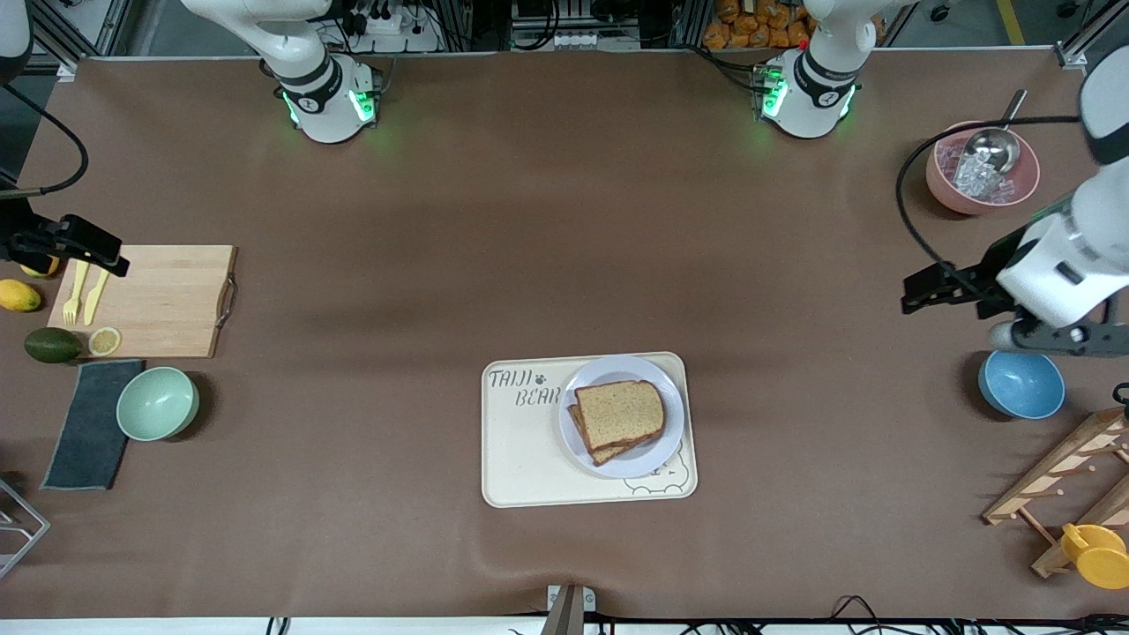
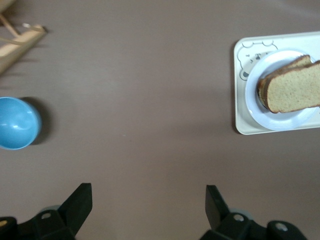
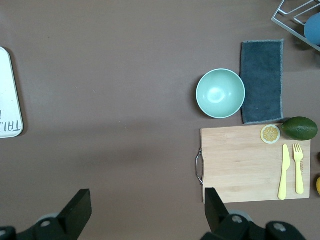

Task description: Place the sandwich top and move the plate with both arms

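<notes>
You see the lower bread slice (image 1: pixel 589 439) mostly hidden under the sandwich top (image 1: pixel 620 413); the left wrist view crops the plate (image 2: pixel 255 102).

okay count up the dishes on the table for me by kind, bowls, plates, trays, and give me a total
Bowls: 3, the mint green bowl, the blue bowl and the pink bowl with a ladle in it.
Plates: 1, the plate under the sandwich.
Trays: 1, the cream tray bearing the plate.
Total: 5

Brown table covering (image 1: pixel 529 220), grey floor along the top edge, aluminium frame posts (image 1: pixel 1072 53) at the corners
</notes>
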Controlling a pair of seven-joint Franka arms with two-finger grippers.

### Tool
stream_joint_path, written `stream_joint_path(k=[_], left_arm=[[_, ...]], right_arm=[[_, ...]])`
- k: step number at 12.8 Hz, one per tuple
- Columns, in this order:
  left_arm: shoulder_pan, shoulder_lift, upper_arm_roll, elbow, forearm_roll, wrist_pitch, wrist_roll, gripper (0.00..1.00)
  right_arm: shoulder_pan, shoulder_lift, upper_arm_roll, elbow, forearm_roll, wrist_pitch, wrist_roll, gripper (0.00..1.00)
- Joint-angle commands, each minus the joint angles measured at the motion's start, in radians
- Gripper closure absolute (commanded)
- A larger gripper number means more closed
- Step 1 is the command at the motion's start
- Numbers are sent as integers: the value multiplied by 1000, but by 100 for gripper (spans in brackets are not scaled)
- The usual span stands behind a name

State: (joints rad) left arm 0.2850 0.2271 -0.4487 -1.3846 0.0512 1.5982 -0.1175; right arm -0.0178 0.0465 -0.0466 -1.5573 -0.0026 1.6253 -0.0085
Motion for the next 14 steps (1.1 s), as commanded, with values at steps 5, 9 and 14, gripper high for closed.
stream_joint_path(k=[5, 9, 14], left_arm=[[-239, -143, 344, -54, -8, -106, 9, 0], [-267, -224, 384, -170, -34, -14, 9, 0], [-267, -241, 384, -197, -33, 17, 9, 0]], right_arm=[[-34, 4, 16, 16, 21, -10, -2, 0], [-33, 3, 16, 16, 18, -12, -4, 0], [-31, 3, 16, 17, 6, -8, -4, 0]])
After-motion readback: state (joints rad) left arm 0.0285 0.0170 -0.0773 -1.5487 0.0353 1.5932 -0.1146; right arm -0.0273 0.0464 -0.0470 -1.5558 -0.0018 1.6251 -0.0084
